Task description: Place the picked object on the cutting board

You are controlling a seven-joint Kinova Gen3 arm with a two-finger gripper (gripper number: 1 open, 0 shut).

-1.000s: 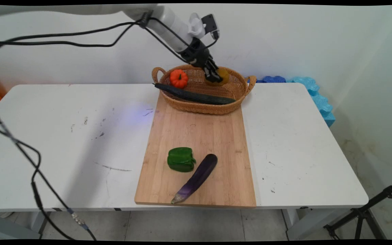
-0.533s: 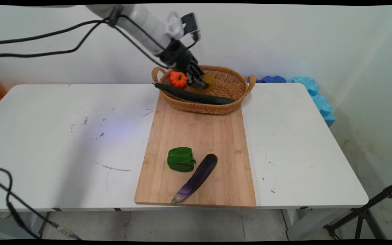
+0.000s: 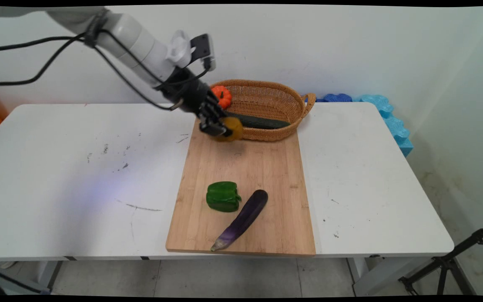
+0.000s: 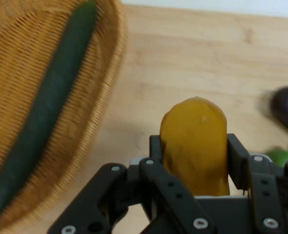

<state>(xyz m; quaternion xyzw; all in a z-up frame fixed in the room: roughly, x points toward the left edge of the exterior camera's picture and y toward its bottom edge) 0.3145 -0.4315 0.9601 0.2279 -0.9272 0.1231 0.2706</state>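
While its two black fingers pinch a smooth, rounded yellow-orange vegetable [image 4: 195, 146], the gripper [image 3: 217, 128] hangs over the far left corner of the wooden cutting board [image 3: 245, 167], just outside the near rim of the wicker basket [image 3: 266, 98]. Seen from the hand view, the yellow piece is glossy, of one even colour, bulging at its free end and clamped on both sides by the finger pads [image 4: 236, 161]; its lower part is hidden behind the black linkage, and what kind of vegetable it is cannot be told. From the main view only a small part of it [image 3: 234, 128] shows beside the fingers, and whether it touches the board is unclear. A long dark green cucumber [image 3: 262, 122] lies in the basket, its left end covered by the hand, and a small orange pumpkin [image 3: 223, 95] sits at the basket's far left, half hidden behind the wrist. The basket's left handle is also covered by the arm. Nearer the camera, a green bell pepper [image 3: 223, 196] and a purple eggplant [image 3: 242, 219] lie side by side on the board, which rests on the white table [image 3: 78, 167]; in the hand view both are cut off at the right edge.
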